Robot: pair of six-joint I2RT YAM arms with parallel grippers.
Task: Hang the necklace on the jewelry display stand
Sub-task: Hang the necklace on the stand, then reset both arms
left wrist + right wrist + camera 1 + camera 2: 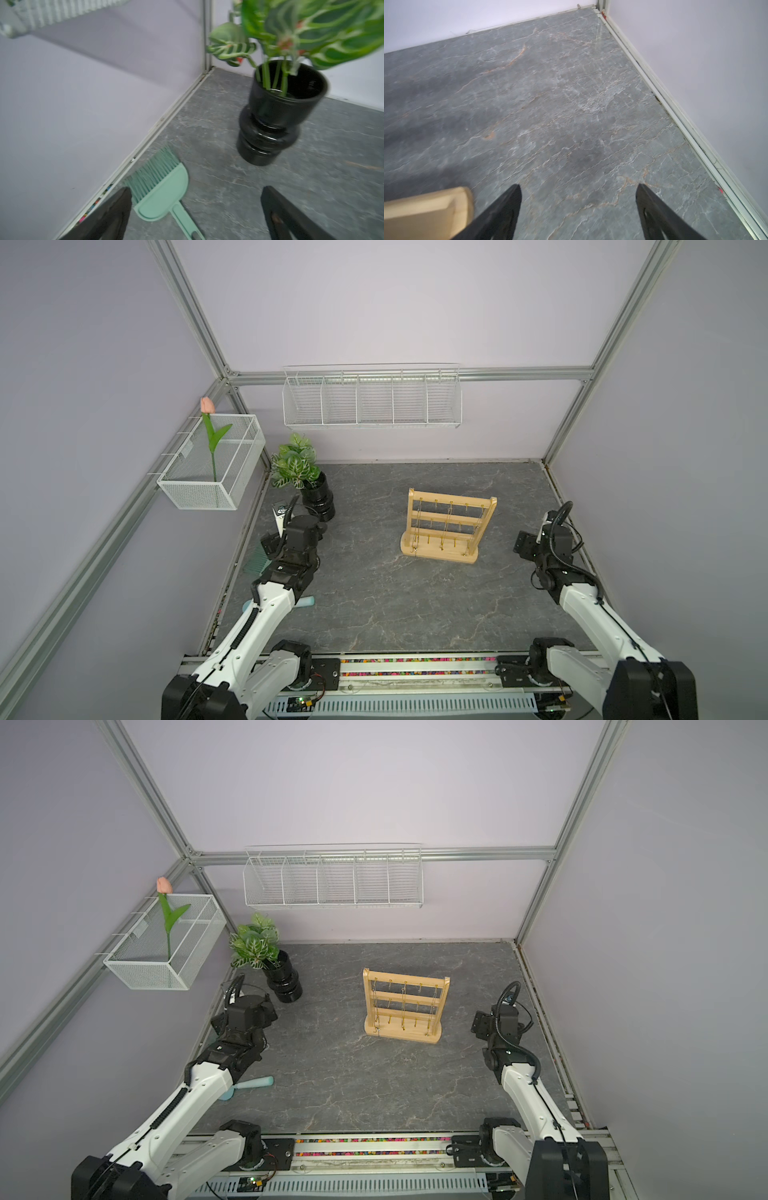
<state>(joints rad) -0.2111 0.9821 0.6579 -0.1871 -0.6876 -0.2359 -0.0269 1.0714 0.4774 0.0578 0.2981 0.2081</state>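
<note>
Since neither claw holds anything, the hanging looks finished, or all but finished. At the left edge of the grey marbled table (374,605) a mint-green plastic hand brush (164,191) lies flat. The left gripper (196,190) hangs above it, jaws spread wide with nothing between them. Just beyond, toward the back left corner, a glossy black ribbed vase (274,124) carries a green variegated leafy plant (311,31).

Right of the table's middle the jewelry display stand (436,552) sits upright. It is a light wooden rack with two uprights, three crossbars and an oblong base. Several fine gold chains (449,517) hang from its small hooks: one close by the left upright, others near the middle and toward the right upright. They are too thin to tell which is the necklace of the task. In both top views no chain lies loose on the table.

Near the right edge the right gripper (578,185) is likewise spread wide and empty over bare table. In its wrist view one end of the stand's base lies just beside a finger. Both arms are well apart from the rack. Little seems left beyond confirming that the chain sits securely on its hook.
</note>
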